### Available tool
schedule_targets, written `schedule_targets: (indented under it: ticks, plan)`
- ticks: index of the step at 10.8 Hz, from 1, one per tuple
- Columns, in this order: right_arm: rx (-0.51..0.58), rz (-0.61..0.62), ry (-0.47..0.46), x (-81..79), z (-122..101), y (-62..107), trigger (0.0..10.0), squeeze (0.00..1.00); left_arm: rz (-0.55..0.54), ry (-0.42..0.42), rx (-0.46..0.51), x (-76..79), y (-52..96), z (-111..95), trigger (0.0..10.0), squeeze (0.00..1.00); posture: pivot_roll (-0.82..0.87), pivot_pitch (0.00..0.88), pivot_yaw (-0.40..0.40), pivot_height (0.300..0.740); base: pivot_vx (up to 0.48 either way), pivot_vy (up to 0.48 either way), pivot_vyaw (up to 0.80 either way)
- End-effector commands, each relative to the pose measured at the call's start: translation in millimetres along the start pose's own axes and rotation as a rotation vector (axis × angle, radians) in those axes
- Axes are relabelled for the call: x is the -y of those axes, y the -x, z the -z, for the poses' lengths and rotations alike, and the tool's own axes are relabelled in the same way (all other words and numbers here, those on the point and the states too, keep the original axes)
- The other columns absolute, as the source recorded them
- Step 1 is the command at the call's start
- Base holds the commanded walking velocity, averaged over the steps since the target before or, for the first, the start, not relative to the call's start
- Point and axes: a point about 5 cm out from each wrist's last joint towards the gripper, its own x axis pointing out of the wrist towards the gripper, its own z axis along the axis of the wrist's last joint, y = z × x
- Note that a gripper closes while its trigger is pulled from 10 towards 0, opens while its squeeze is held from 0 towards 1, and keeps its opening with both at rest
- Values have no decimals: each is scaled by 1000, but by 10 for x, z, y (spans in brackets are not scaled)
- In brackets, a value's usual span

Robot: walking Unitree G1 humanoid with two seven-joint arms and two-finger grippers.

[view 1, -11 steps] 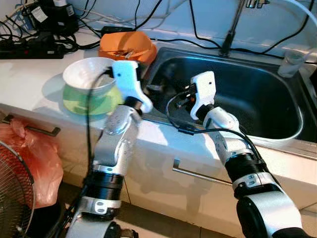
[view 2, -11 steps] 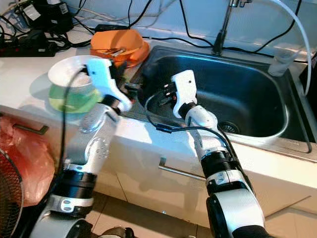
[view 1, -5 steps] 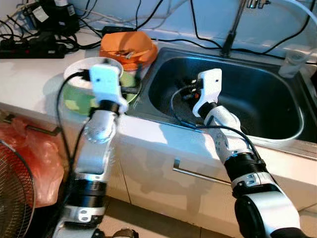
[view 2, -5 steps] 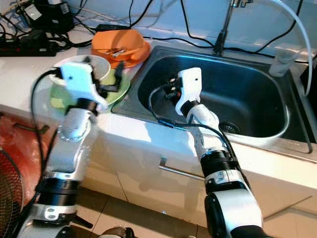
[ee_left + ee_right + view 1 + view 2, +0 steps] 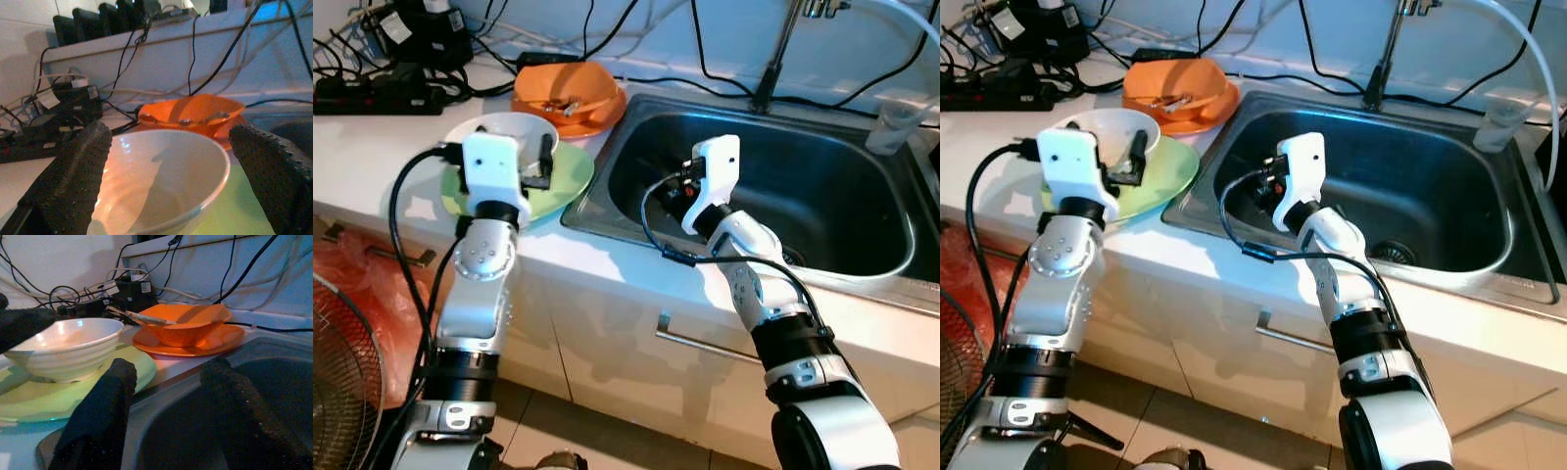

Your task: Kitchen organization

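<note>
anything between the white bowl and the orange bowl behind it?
No object. In the right wrist view, the round white ceramic bowl and the orange plastic bowl are separated by bare pale countertop.

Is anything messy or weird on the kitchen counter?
Yes: a power strip and tangled black cables lie on the counter close to the sink, an odd place for electrics. The dishes sit upright; nothing looks spilled.

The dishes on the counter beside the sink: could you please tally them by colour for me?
White: 1, the white bowl, standing on the green plate.
Green: 1, the green plate.
Orange: 2, the orange bowl and the orange plate under it.
Total: 4 dishes.
</note>
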Motion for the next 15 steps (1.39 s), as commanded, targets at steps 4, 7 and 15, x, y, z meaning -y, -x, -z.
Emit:
schedule_targets:
  ticks: [4,7,15]
  plan:
    - [13,-41,-14,-81,-73,15,10000,1000,78,-75,-121,-89,-130,158,10000,1000,52,31,7,740,0,0,0]
    - [3,-76,-30,-159,-67,50,10000,600,161,-125,-209,-191,-244,230,10000,0,47,35,15,740,0,0,0]
    - [-24,-99,-21,-231,-55,113,10000,0,420,-183,-333,-338,-427,228,0,0,37,35,21,740,0,0,0]
